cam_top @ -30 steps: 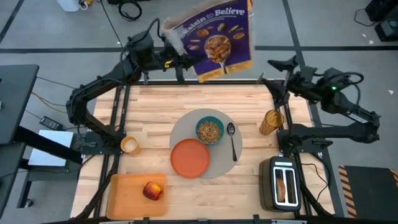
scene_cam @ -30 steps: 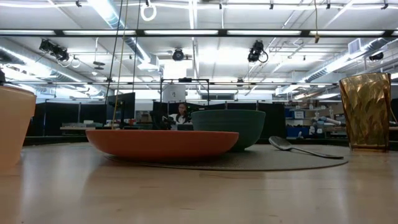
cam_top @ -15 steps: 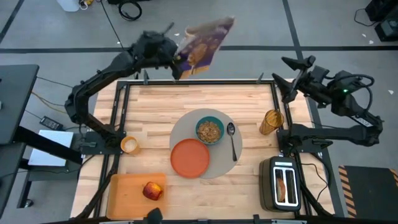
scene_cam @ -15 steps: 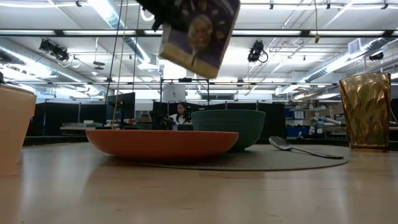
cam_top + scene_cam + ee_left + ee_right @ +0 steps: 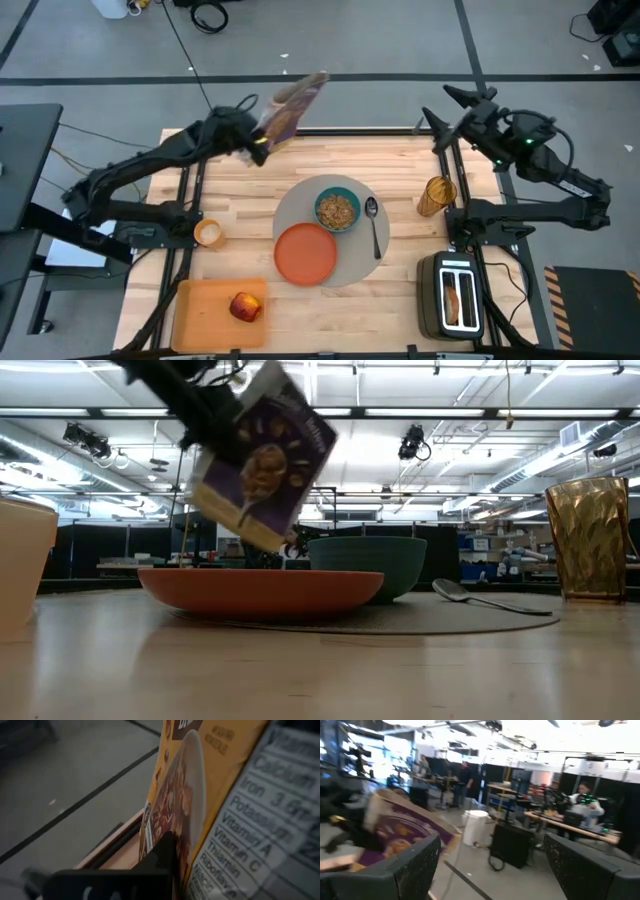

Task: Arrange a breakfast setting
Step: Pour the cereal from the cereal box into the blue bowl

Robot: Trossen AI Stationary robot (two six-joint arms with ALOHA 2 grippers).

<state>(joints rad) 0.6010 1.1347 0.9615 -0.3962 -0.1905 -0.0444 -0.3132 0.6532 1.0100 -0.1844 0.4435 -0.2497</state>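
The wooden table carries a grey placemat, orange tray, toaster and two cups.

Two dark arms, both matte black and built of slim tube links between chunky rounded joints. The left arm comes in from 9 o'clock, the right arm from 3 o'clock. Each rises from a black base bracket on the black frame rail. A small green light glows on the right arm's forearm, with thin black cable looped beside it. The left gripper is black and blocky. The right gripper ends in two pointed black fingers, flat, with a finely speckled inner face.
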